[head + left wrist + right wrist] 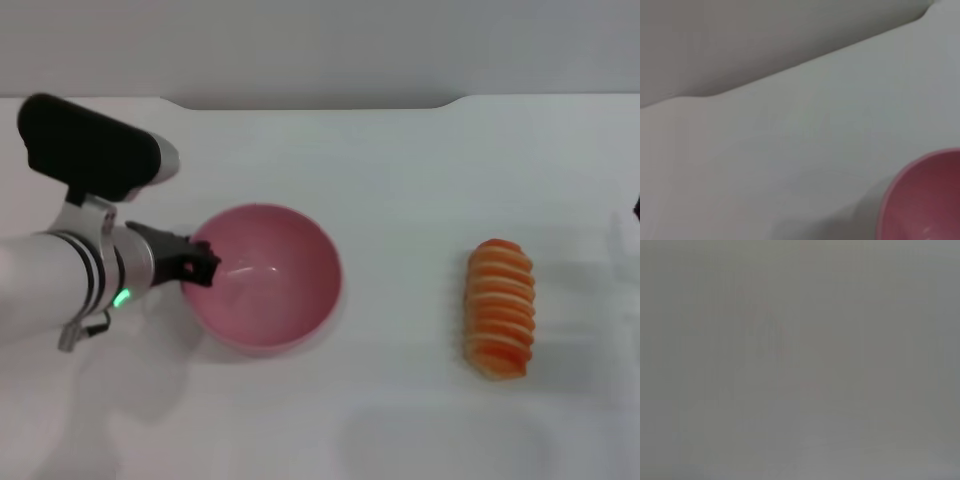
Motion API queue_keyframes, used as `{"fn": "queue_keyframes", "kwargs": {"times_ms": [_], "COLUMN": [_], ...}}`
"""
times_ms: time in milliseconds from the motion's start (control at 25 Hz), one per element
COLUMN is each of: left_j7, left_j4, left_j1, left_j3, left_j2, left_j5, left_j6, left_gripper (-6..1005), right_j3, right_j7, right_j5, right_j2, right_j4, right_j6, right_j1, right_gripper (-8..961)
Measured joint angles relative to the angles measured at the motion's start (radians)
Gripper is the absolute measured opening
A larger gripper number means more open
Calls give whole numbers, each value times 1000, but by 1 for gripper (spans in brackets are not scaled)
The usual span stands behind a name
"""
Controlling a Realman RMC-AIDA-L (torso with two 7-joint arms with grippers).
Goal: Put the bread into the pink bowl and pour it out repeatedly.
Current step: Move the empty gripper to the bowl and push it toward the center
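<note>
The bowl (265, 278) is seen upright on the white table (400, 180), left of centre in the head view, and nothing lies inside it. The bread (500, 308) lies on the table well apart from the bowl, on the robot's right, with its ridged, cream-striped top up and its length running towards and away from the robot. Only bare table lies between bread and bowl, so nothing blocks the way from one to the other.

The left gripper (200, 265) is found at the bowl's left rim, reached in from the left side; its black tip is at or touching the rim. Whether its fingers are spread or closed on the rim cannot be told, since they are seen only as one dark shape. A green light (121, 297) is lit on the wrist behind it, and a black housing (90, 148) sits above the white forearm.

In the left wrist view, part of the bowl (925, 200) is shown in one corner, with plain table (790, 150) beyond it and the table's far edge against a grey wall (740, 40).

The right gripper is not seen in the head view, apart from a dark speck at the right edge that cannot be identified. The right wrist view shows only a blank grey surface.

No brand, label or writing can be read on anything.
</note>
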Motion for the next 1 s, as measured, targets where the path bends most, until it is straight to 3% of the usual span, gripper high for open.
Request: {"fn": "queue_keyframes", "kwargs": {"times_ms": [280, 520, 560, 600, 800, 1000], "left_j7": [2, 3, 3, 5, 30, 30], "left_j4": [59, 76, 76, 85, 84, 78], "left_j1": [-23, -39, -39, -53, -76, -78], "left_j3": [-56, -72, -72, -87, -120, -125], "left_j2": [2, 3, 3, 3, 0, 0], "left_j5": [1, 4, 4, 4, -1, -3], "left_j6": [-14, -16, -16, -21, -32, -20], "left_gripper": [52, 40, 40, 40, 40, 40], "right_j3": [0, 31, 69, 69, 257, 472], "right_j7": [-5, -29, -62, -62, -100, -91], "right_j5": [-6, -43, -55, -55, -62, -86], "right_j2": [-2, -7, -6, -6, -8, -9], "right_j4": [-63, -219, -322, -322, -644, -815], "right_j6": [82, 256, 392, 392, 967, 1610], "right_j1": [-2, -30, -41, -41, -14, 166], "right_gripper": [739, 739, 738, 738, 738, 738]}}
